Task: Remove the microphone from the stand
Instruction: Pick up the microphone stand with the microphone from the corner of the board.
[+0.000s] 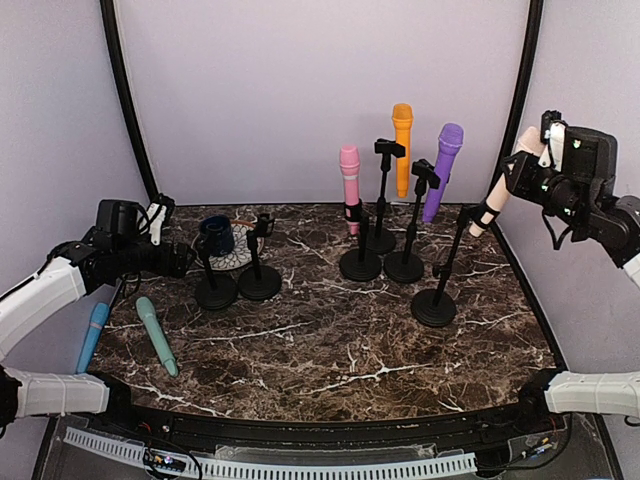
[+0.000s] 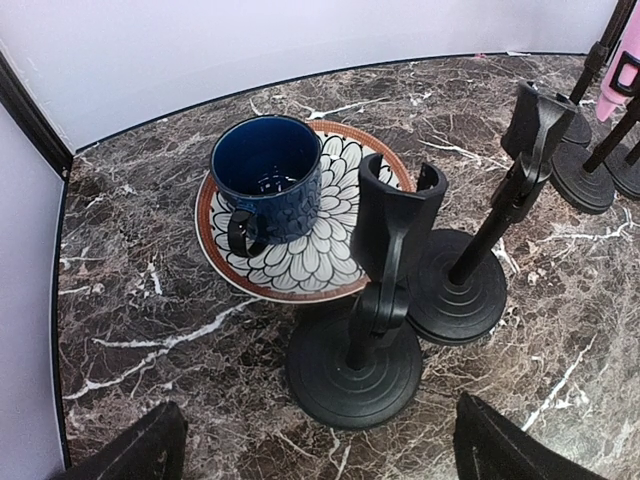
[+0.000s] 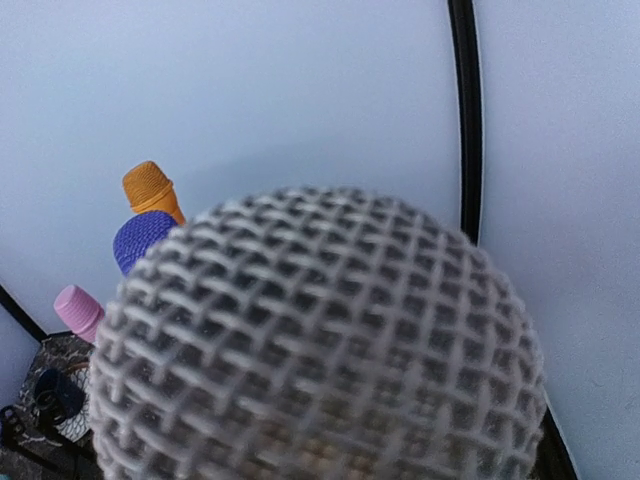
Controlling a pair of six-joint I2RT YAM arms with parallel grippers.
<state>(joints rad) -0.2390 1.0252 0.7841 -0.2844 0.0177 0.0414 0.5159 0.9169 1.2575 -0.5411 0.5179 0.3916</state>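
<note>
At the far right edge, our right gripper [image 1: 540,150] looks clamped on the handle of the beige microphone [image 1: 504,184], which sits tilted in its stand [image 1: 434,306]. That grip lets us pull along the clip axis. Our left gripper [image 2: 320,442] is wide open and empty, out of the way.

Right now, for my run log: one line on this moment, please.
right gripper: at beige microphone handle, grip unclear | beige microphone: in its stand | left gripper: open, near empty stand

Bright, even diffuse light, soft shadows, overhead view sharp, close microphone head [image 3: 320,340] perhaps slightly out of focus.
</note>
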